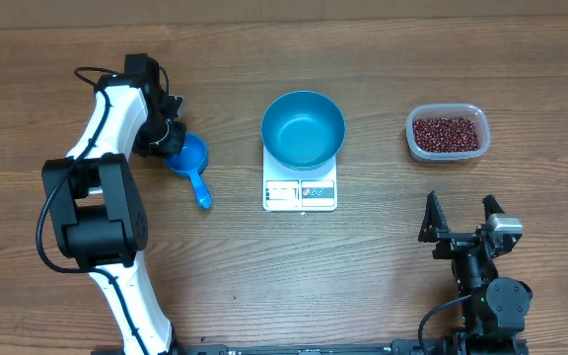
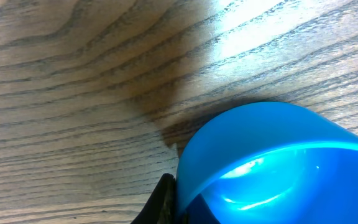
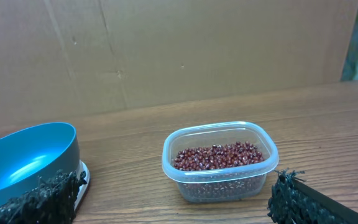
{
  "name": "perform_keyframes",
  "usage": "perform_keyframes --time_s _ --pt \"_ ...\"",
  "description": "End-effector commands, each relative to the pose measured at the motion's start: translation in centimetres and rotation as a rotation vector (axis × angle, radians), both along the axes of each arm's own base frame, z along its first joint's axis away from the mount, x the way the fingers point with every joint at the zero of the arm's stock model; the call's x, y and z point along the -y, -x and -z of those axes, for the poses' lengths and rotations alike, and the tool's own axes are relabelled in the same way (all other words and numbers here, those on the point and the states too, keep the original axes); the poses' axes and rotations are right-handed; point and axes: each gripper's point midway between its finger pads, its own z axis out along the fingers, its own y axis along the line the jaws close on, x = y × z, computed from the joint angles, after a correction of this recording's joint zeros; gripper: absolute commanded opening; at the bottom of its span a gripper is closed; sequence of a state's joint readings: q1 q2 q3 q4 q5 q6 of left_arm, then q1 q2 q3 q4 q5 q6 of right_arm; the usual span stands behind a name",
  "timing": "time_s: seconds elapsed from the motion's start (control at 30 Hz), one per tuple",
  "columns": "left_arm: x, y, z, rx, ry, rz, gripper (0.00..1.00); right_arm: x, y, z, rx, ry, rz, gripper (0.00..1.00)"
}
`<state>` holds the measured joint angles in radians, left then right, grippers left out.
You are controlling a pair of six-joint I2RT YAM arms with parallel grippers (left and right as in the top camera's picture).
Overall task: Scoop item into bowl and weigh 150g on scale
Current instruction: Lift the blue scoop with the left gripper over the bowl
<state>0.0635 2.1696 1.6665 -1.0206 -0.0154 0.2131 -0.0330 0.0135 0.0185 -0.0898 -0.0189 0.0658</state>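
Far left: left gripper [image 1: 171, 138] is down at the blue scoop [image 1: 189, 156], which lies on the table [image 1: 363, 276] with its handle pointing toward the front edge. Jaws are pressed together, and in the left wrist view one dark finger [image 2: 163, 202] sits right against the outer wall of the scoop [image 2: 272, 162] cup. I read that as a pinch on the cup rim, as the second finger shows inside the cup. The scoop cup looks empty and hasn't been lifted. Centre: bowl [image 1: 304, 133] sits squarely on the scale [image 1: 300, 193], display strip facing front; the reading is too small to make out. The bowl interior is bare blue with no beans in it, and the right wrist view agrees [image 3: 23, 155]. Right: all the beans [image 1: 447, 133] are in the clear tub [image 1: 446, 157], well apart from the bowl on the far side from the scoop. Tub is open-topped and roughly half full [image 3: 216, 155]. Front right: right gripper [image 1: 459, 212] is parked near the table edge, fingers spread wide, holding nothing, its camera facing the tub. Progress: the bowl is staged on the scale and the scoop grab is in hand. Everything else is left to do: carry the scoop across to the tub, load it, dump into the bowl, and repeat up to the target weight.
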Motion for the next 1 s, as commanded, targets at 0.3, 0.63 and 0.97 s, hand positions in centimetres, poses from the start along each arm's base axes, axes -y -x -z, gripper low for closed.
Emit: perform_keyframes --time_s 0.3,0.63,0.97 --pt "0.4 -1.3 -2.6 0.027 0.007 0.0 0.04 0.1 0.0 0.2 0.005 0.014 0.002 1.0" --pt "2.1 -7.3 -11.8 0.273 0.037 -0.116 0.04 0.1 0.0 0.2 0.005 0.015 0.002 1.0" --pt "10.4 -8.4 -15.1 0.318 0.34 -0.131 0.04 0.1 0.0 0.2 0.005 0.015 0.002 1.0"
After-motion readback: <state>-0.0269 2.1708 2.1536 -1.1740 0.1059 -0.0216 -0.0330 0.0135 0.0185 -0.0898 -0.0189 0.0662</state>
